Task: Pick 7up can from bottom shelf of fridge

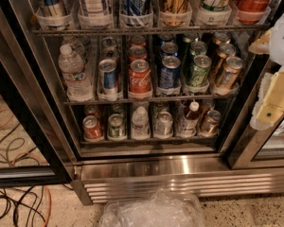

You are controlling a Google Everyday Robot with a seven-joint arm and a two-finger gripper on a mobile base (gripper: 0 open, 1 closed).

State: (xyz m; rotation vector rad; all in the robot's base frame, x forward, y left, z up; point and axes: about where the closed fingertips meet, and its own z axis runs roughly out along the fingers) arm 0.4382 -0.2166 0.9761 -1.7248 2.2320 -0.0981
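Gripper [273, 100] hangs above and to the right of the bottom shelf [146, 138] of the fridge [180, 169], beyond that shelf's right end; it is open. Upright at the shelf's front edge, in the fourth lane from its left end, stands the 7up can [164, 123].

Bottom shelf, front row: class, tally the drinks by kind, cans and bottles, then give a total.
Cans: 4
Bottles: 2
Total: 6
The tool is at the right edge, outside the fridge.
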